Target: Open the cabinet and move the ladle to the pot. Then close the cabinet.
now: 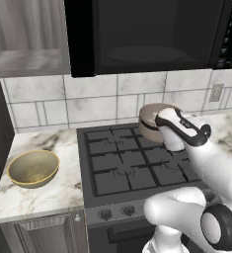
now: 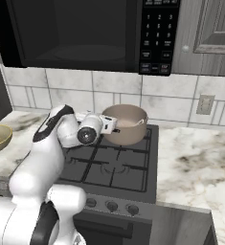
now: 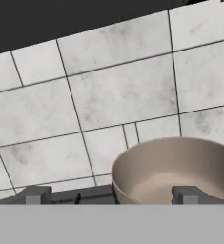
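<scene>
1. The pot point(image 2: 127, 123) before me is taupe-brown, paler inside.
2. The bowl point(image 1: 33, 168) is golden-yellow.
3. The wall tiles point(image 3: 123, 90) are mottled light grey with dark grout.
4. The countertop point(image 2: 195, 158) is white marble, brown-veined.
5. The stove point(image 1: 132, 163) is dark grey.
6. The cabinet point(image 2: 214, 28) is grey wood grain.

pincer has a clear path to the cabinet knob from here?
Probably yes. The open pincer hangs beside the pot on the stove; the cabinet knob sits up and to its right, past the microwave edge, nothing between.
</scene>
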Motion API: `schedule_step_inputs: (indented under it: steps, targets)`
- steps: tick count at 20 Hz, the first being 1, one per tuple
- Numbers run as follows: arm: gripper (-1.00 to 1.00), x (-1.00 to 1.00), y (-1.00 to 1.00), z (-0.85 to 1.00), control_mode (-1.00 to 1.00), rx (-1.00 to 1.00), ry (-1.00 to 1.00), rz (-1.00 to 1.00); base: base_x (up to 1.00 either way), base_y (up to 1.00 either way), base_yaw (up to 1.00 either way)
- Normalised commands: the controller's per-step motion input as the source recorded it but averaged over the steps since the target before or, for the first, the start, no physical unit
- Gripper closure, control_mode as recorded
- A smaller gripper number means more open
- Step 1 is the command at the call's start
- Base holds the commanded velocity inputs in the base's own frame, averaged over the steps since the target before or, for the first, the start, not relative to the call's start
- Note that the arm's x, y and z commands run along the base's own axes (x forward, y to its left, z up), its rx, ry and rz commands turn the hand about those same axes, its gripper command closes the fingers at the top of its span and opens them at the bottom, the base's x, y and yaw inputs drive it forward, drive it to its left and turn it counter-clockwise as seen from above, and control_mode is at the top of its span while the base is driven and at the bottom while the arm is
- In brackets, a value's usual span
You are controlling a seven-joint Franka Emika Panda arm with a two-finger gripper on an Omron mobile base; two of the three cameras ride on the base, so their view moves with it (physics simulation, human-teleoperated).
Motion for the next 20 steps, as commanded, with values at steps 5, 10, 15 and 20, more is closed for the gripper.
schedule_step_inputs:
  steps: [5, 10, 15, 20]
  targets:
    - [-1.0, -1.0, 0.0, 0.85, -1.0, 0.0, 0.01, 0.0, 0.0, 0.0, 0.0]
    - [-1.0, -0.92, 0.0, 1.0, -1.0, 0.0, 0.08, 0.0, 0.0, 0.0, 0.0]
    - [-1.0, -0.91, 0.0, 0.96, -1.0, 0.0, 0.11, 0.0, 0.0, 0.0, 0.0]
    - [-1.0, -0.97, 0.0, 0.67, -1.0, 0.0, 0.24, 0.0, 0.0, 0.0, 0.0]
